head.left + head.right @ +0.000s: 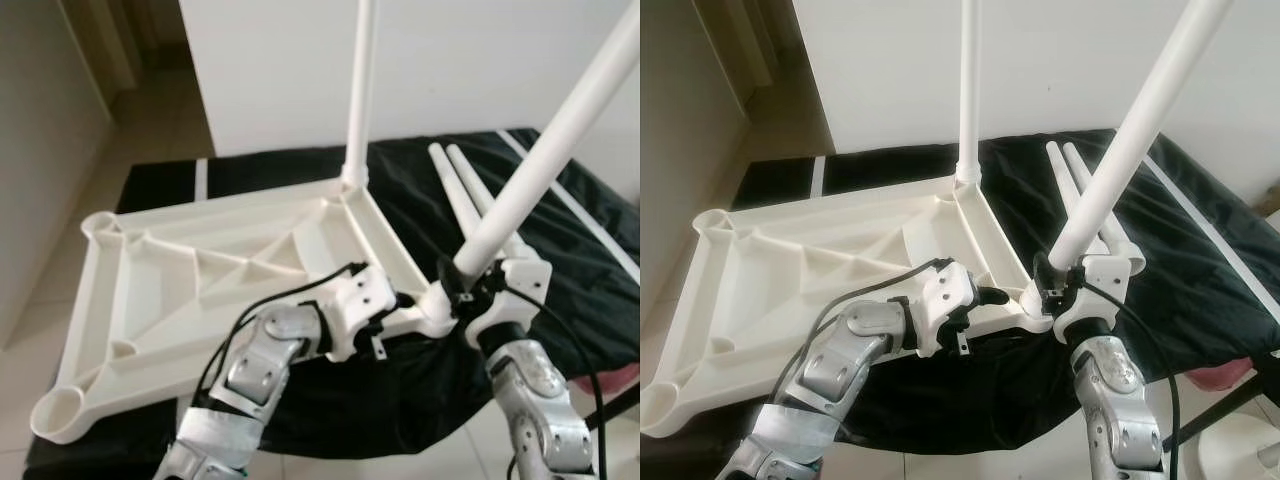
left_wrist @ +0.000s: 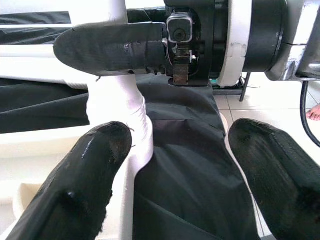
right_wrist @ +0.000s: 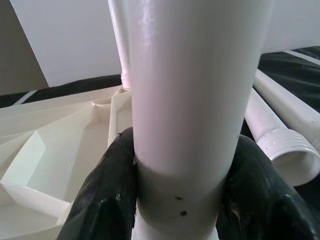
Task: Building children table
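Observation:
A white plastic tabletop (image 1: 170, 290) lies upside down on a black cloth. One white leg (image 1: 360, 90) stands upright in its far corner socket. A second leg (image 1: 550, 140) leans to the right, its foot at the near right corner socket (image 2: 120, 115). My right gripper (image 1: 1055, 280) is shut on this leg just above the socket, fingers (image 3: 105, 190) pressed to both sides. My left gripper (image 1: 385, 310) is open beside the same corner, one finger (image 2: 85, 185) close against the socket.
Two loose white legs (image 1: 465, 200) lie side by side on the black cloth (image 1: 580, 260) right of the tabletop. A white wall rises behind. Tiled floor lies to the left, and a person's foot (image 2: 315, 112) is at the edge.

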Motion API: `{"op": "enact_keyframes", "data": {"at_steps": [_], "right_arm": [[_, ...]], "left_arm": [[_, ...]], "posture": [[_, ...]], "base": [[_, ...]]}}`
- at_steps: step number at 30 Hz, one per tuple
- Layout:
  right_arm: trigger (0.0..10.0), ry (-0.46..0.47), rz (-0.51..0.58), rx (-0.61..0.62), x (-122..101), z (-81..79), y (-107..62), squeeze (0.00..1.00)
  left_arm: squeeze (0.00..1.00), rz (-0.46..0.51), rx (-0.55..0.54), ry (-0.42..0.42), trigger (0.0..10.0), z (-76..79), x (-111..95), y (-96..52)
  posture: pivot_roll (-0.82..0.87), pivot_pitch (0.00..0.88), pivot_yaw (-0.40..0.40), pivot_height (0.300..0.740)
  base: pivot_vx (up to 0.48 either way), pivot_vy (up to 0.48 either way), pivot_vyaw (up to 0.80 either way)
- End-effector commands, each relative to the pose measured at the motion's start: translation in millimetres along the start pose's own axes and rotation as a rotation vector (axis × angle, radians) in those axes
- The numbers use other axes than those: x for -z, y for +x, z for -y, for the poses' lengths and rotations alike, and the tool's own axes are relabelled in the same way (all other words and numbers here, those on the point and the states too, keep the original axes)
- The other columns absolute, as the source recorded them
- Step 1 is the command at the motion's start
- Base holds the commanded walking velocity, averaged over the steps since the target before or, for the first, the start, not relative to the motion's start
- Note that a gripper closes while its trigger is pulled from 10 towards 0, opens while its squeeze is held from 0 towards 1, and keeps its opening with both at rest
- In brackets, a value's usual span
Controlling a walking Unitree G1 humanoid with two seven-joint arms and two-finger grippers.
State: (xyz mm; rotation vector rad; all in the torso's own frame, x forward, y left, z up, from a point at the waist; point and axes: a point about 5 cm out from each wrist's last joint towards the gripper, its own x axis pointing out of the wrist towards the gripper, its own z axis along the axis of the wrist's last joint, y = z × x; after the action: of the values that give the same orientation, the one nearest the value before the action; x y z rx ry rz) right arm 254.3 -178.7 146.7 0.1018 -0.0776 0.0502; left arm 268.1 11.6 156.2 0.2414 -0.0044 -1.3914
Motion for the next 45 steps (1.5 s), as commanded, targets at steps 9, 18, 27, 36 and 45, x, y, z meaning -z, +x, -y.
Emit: {"op": "enact_keyframes", "data": {"at_steps": [9, 18, 27, 36, 45], "right_arm": [[10.0, -0.234, -0.048, -0.155, 19.9, -7.8, -14.6, 0.0], [10.0, -0.312, -0.008, -0.253, 21.6, -13.6, -18.6, 0.0], [10.0, -0.284, -0.05, -0.251, 28.6, -14.7, -18.8, 0.0], [10.0, -0.22, -0.114, -0.2, 27.2, -12.8, -11.1, 0.0], [10.0, -0.144, -0.143, -0.175, 30.3, -9.1, -11.5, 0.0]], "left_arm": [[0.0, 0.001, -0.04, 0.012, 10.0, -3.4, -4.0, 1.3], [0.0, 0.002, -0.036, 0.011, 10.0, -3.4, -4.2, 2.1], [0.0, 0.0, -0.033, 0.014, 10.0, -4.0, -4.9, 2.0], [0.0, -0.002, -0.031, 0.019, 10.0, -4.2, -5.6, 2.4], [0.0, -0.001, -0.035, 0.017, 10.0, -4.3, -5.6, 2.6]], "posture": [[-0.06, 0.0, 0.049, 0.74], [-0.06, 0.0, 0.053, 0.74], [-0.06, 0.0, 0.058, 0.74], [-0.07, 0.0, 0.058, 0.74], [-0.06, 0.0, 0.054, 0.74]], "base": [[0.0, 0.0, 0.0], [0.0, 0.0, 0.0], [0.0, 0.0, 0.0], [0.0, 0.0, 0.0], [0.0, 0.0, 0.0]]}}
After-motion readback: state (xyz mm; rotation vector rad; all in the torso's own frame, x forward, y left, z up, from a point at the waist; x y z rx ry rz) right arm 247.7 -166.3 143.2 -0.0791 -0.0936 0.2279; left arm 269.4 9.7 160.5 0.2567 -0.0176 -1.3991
